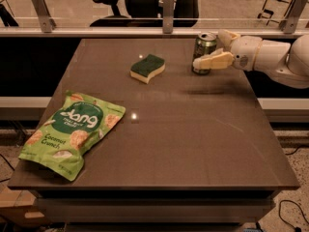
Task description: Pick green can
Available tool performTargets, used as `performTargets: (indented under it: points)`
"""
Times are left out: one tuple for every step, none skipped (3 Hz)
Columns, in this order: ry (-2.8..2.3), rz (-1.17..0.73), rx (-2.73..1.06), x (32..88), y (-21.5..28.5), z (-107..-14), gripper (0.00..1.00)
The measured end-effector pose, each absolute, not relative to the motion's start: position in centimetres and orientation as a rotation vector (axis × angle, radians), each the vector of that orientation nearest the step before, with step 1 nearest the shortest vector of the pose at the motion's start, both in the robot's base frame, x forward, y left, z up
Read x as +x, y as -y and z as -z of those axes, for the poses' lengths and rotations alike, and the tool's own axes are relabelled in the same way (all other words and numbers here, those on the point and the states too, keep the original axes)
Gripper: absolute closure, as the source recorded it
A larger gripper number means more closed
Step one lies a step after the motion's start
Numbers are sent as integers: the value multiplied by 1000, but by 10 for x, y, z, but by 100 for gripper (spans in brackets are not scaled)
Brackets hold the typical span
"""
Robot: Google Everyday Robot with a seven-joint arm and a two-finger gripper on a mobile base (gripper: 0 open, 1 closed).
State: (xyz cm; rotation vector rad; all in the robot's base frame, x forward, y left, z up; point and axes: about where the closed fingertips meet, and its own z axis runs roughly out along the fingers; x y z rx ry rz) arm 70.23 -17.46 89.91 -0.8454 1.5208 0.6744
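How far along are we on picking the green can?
Approach looks nearly done: the gripper is at the green can, one finger in front of it, one behind. Grasp is still to come: jaws look open, and the can is standing on the table. Left: finish the approach, close and lift.

Smooth plastic tool at glossy metal green can
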Motion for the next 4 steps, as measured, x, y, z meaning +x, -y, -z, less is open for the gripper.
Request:
performTargets:
  points:
    - [-1535,-710,-840,710,172,-891,0]
    - [-1537,-730,-845,715,166,-887,0]
    - [-1522,-746,-851,720,156,-888,0]
    - [-1485,-773,-848,726,145,-890,18]
